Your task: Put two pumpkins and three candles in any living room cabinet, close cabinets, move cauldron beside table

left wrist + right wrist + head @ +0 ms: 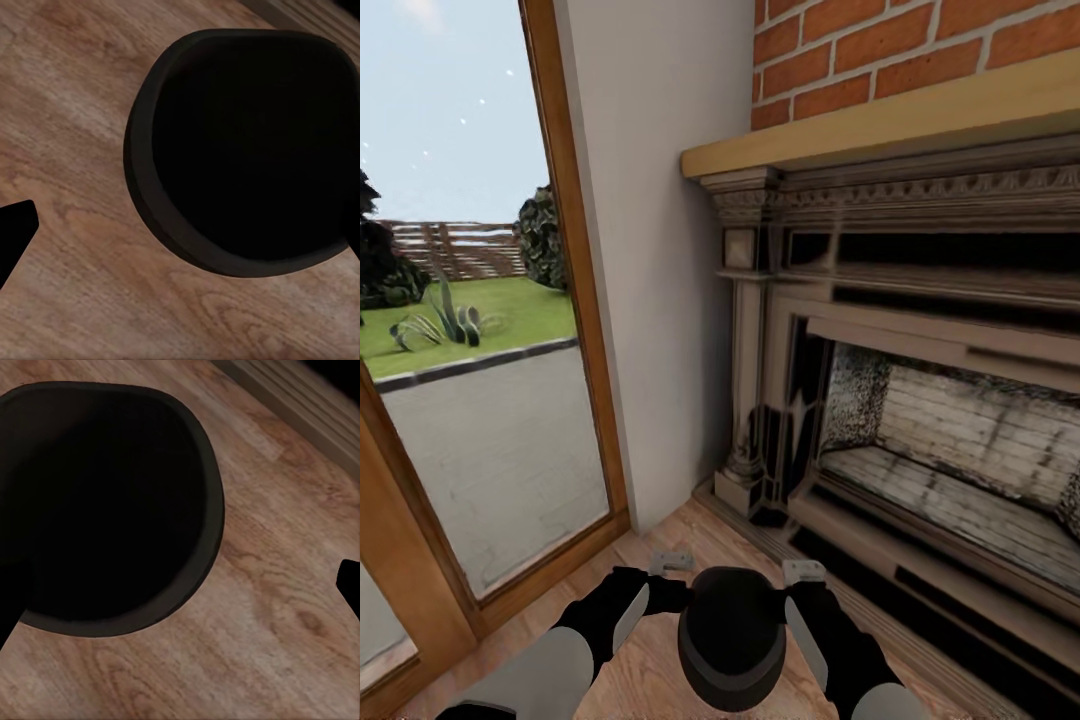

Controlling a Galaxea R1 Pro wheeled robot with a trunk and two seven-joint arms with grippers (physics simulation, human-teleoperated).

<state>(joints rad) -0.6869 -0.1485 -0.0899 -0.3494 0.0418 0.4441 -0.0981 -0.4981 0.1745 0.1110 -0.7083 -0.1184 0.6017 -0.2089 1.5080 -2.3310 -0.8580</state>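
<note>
Black squat cauldron (731,640), wide-mouthed

Head cam looks forward and down from above the cauldron (731,640), catching the fireplace (920,400) just beyond it and a glass door (470,330) off to its left. The 2 wrist cams sit close over the cauldron (247,150) (105,502), 1 each side, facing down. All 3 share the cauldron and the floor (650,670) around it.

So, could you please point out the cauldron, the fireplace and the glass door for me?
cauldron (732,640): head view, on its dark mouth.
fireplace (970,470): head view, on its pale firebox floor.
glass door (480,420): head view, on the pane.
</note>
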